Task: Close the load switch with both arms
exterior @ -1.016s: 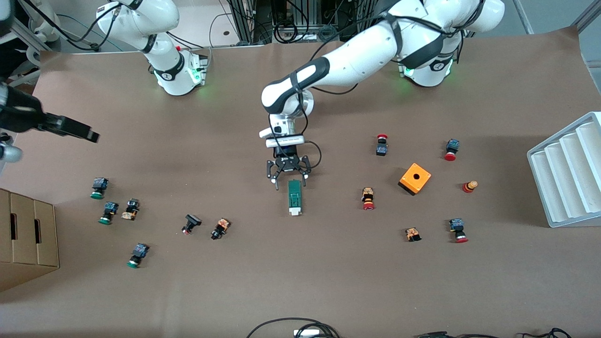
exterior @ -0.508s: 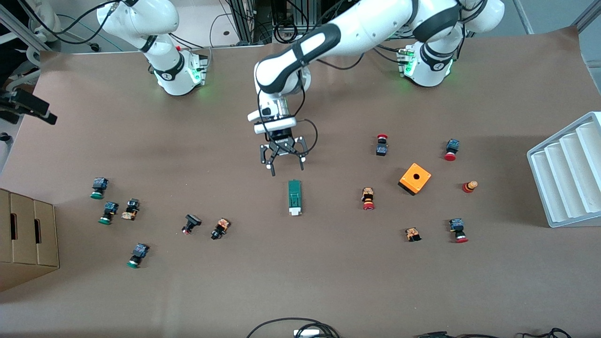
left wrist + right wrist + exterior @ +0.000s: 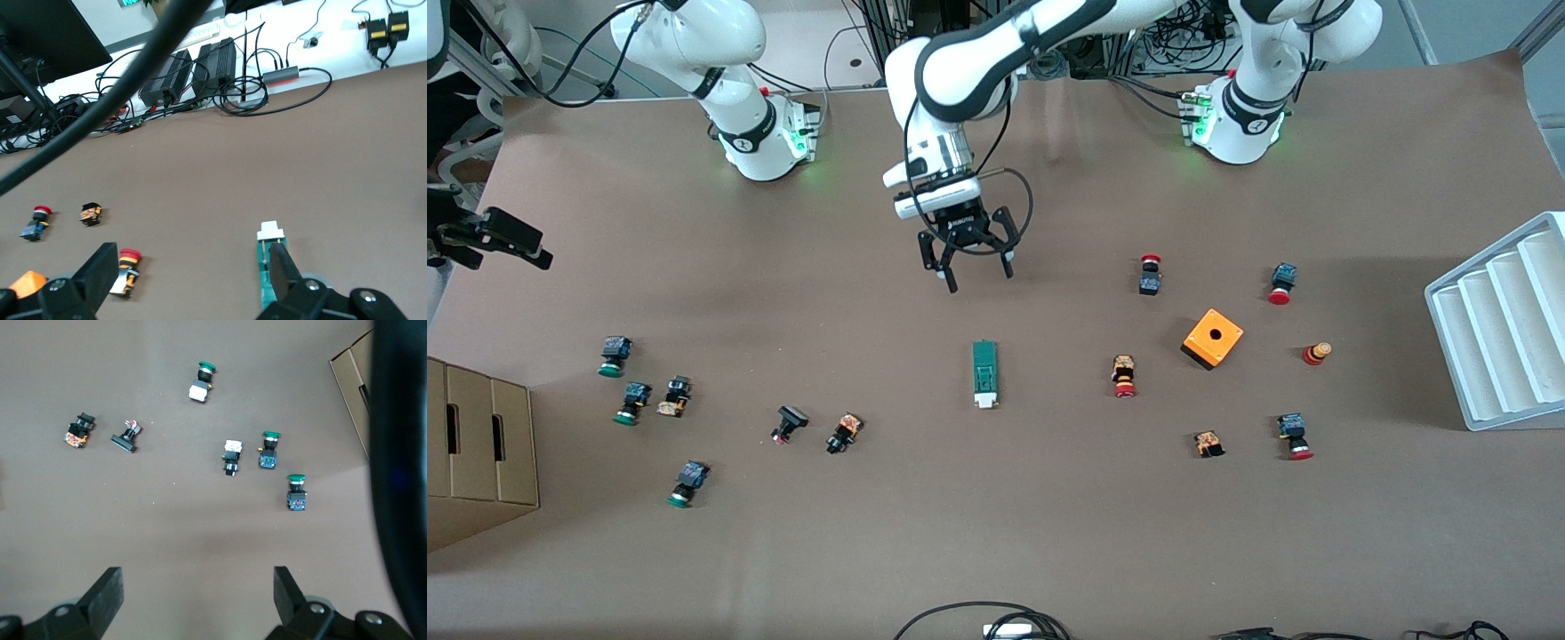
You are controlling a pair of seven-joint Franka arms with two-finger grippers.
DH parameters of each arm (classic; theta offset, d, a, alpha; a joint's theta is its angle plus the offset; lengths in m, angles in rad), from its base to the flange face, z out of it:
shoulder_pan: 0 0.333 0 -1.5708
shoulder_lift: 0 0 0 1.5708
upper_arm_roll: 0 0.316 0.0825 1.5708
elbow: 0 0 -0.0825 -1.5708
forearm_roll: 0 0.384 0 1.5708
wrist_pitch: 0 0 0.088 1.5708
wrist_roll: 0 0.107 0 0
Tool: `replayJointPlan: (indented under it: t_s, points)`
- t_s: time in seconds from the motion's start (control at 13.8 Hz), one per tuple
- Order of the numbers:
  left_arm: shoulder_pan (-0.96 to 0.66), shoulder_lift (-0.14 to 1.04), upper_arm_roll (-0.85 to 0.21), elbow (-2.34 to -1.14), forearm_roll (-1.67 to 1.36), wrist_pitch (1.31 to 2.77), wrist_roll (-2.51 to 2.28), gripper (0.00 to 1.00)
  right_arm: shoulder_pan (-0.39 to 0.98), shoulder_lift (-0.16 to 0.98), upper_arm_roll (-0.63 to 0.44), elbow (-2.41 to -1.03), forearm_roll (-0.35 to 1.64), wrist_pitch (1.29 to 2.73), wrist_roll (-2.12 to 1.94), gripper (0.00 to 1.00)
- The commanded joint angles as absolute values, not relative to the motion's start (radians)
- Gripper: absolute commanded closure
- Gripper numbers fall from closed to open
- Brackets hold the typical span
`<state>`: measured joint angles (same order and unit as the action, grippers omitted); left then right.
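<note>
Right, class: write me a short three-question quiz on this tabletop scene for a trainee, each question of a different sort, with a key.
1. True or false: the left gripper is clamped on the load switch.
2. Multiple choice: where does the load switch lie? A) flat on the table, held by nothing; B) on the orange box; C) in the white tray.
3. Fill in: the right gripper hangs at the right arm's end of the table with its jaws ____.

Key: 1 false, its jaws stand open above the table, clear of the switch; 2 A; 3 open.
</note>
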<state>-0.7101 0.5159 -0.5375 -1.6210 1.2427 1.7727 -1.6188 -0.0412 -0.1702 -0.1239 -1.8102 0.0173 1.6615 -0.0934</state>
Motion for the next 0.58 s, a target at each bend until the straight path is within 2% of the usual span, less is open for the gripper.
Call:
replayJointPlan:
  t_s: [0.0, 0.51]
  points:
    - [-0.667, 0.425, -0.529, -1.701, 1.169, 1.786, -1.507, 0.0, -0.052, -0.206, -0.115, -1.861, -0.005, 1.7, -0.114, 0.0]
    - [-0.523, 0.253, -0.531, -1.72, 0.921, 1.775, -1.226, 0.0, -0.048, -0.163, -0.117, -1.819, -0.005, 1.698, -0.103, 0.0]
